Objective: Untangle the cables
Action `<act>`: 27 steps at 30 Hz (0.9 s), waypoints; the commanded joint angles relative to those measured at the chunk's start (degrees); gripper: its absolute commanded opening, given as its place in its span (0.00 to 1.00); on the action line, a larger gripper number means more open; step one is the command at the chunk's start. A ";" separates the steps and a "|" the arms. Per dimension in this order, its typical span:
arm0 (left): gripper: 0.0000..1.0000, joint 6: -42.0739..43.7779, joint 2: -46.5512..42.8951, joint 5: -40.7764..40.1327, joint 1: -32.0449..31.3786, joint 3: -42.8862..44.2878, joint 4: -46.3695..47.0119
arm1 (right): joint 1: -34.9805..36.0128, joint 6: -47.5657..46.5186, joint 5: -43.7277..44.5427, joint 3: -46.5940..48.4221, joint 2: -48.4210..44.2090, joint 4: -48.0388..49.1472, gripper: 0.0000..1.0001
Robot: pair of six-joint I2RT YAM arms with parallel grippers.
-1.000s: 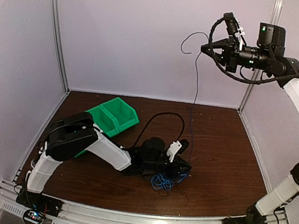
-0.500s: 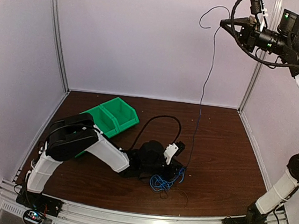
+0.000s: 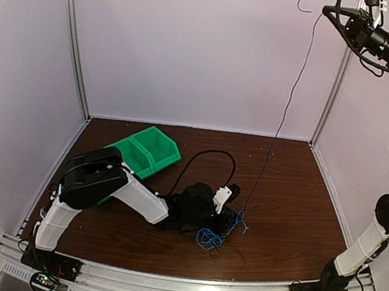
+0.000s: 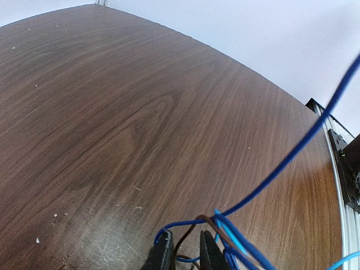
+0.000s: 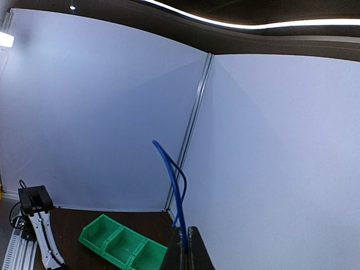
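A tangle of thin blue and dark cables (image 3: 216,234) lies on the brown table near its front middle. My left gripper (image 3: 230,218) is low at the tangle; in the left wrist view its jaws (image 4: 182,251) are nearly closed on blue and brown strands of the bundle (image 4: 225,230). My right gripper (image 3: 329,9) is raised high at the top right, shut on one blue cable (image 3: 289,100) that runs taut down to the tangle. The right wrist view shows this cable (image 5: 173,191) pinched between the fingers (image 5: 185,256).
A green three-compartment bin (image 3: 145,150) sits at the back left of the table, also in the right wrist view (image 5: 121,244). A thick black arm cable (image 3: 211,154) loops above the left wrist. Enclosure posts (image 3: 76,41) stand at the back corners.
My right gripper has risen and moved right with the blue cable, drawing it longer and tauter out of the tangle. The left arm has stayed on the bundle.
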 commanded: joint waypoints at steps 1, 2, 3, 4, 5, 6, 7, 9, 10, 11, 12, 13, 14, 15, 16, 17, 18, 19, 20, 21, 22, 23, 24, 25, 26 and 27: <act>0.19 -0.28 0.69 -0.29 -0.31 -0.10 -0.02 | -3.93 8.26 -3.51 2.81 0.30 10.32 0.00; 0.19 -0.27 0.69 -0.44 -0.33 -0.02 -0.09 | -4.04 8.40 -3.58 2.80 0.31 10.58 0.00; 0.20 -0.34 0.74 -0.57 -0.28 0.07 -0.26 | -4.04 8.99 -3.74 2.77 0.34 11.30 0.00; 0.20 -0.40 0.69 -0.64 -0.30 0.06 -0.18 | -5.30 9.47 -3.99 2.68 0.47 12.00 0.00; 0.20 -0.44 0.69 -0.71 -0.32 0.00 -0.16 | -5.78 9.43 -4.05 2.63 0.49 12.11 0.00; 0.20 -0.59 0.69 -0.80 -0.33 0.00 -0.15 | -6.02 9.27 -4.01 2.63 0.32 12.09 0.00; 0.21 -0.69 0.69 -0.96 -0.33 -0.07 -0.15 | -6.30 9.37 -4.01 2.56 0.27 12.27 0.00; 0.22 -0.87 0.69 -1.04 -0.32 -0.21 -0.02 | -7.05 11.59 -4.29 2.77 0.37 14.88 0.00; 0.22 -0.95 0.69 -1.11 -0.33 -0.26 -0.02 | -7.49 13.70 -4.87 2.92 0.55 18.16 0.00; 0.23 -0.97 0.69 -1.07 -0.32 -0.27 -0.07 | -8.06 16.07 -5.44 2.93 0.65 21.08 0.00; 0.23 -0.98 0.69 -1.22 -0.28 -0.27 -0.09 | -8.77 19.03 -6.15 2.94 0.87 24.78 0.00; 0.24 -0.98 0.69 -1.20 -0.25 -0.27 -0.14 | -9.51 22.28 -6.65 2.93 1.09 28.18 0.00; 0.24 -0.98 0.69 -1.21 -0.27 -0.27 -0.17 | -10.24 25.01 -7.06 2.94 1.20 31.55 0.00; 0.24 -0.91 0.69 -1.21 -0.29 -0.27 -0.15 | -10.93 27.41 -7.28 3.03 1.29 34.16 0.00; 0.24 -0.89 0.69 -1.13 -0.32 -0.27 -0.19 | -11.67 29.22 -7.79 3.20 1.43 36.35 0.00; 0.24 -0.84 0.71 -1.12 -0.31 -0.27 -0.29 | -12.41 30.72 -7.89 3.42 1.55 38.12 0.00; 0.24 -0.81 0.64 -1.09 -0.29 -0.25 -0.28 | -12.96 32.01 -8.04 3.37 1.51 39.44 0.00; 0.24 -0.80 0.65 -1.13 -0.32 -0.25 -0.32 | -13.42 32.76 -8.15 3.27 1.49 40.19 0.00; 0.24 -0.74 0.67 -1.26 -0.31 -0.27 -0.32 | -13.57 32.90 -8.39 3.04 1.41 40.29 0.00; 0.24 -0.79 0.63 -1.40 -0.29 -0.27 -0.37 | -13.77 32.75 -8.49 2.51 1.17 40.36 0.00; 0.25 -0.84 0.62 -1.59 -0.32 -0.27 -0.29 | -13.90 32.58 -8.33 1.76 0.98 40.50 0.00; 0.27 -0.92 0.67 -1.79 -0.28 -0.27 -0.39 | -14.09 32.37 -8.13 1.06 0.77 40.52 0.00; 0.29 -0.97 0.49 -1.96 -0.26 -0.27 -0.45 | -14.14 32.16 -8.19 0.38 0.62 40.52 0.00; 0.29 -0.85 0.32 -2.01 -0.28 -0.38 -0.29 | -14.16 31.74 -8.17 -0.94 0.19 40.29 0.00; 0.28 -0.65 -0.09 -2.00 -0.31 -0.67 0.07 | -14.16 31.04 -8.17 -2.93 -0.51 39.68 0.00; 0.26 -0.20 -0.66 -2.04 -0.27 -1.27 0.65 | -14.16 30.18 -8.34 -5.85 -1.44 38.89 0.00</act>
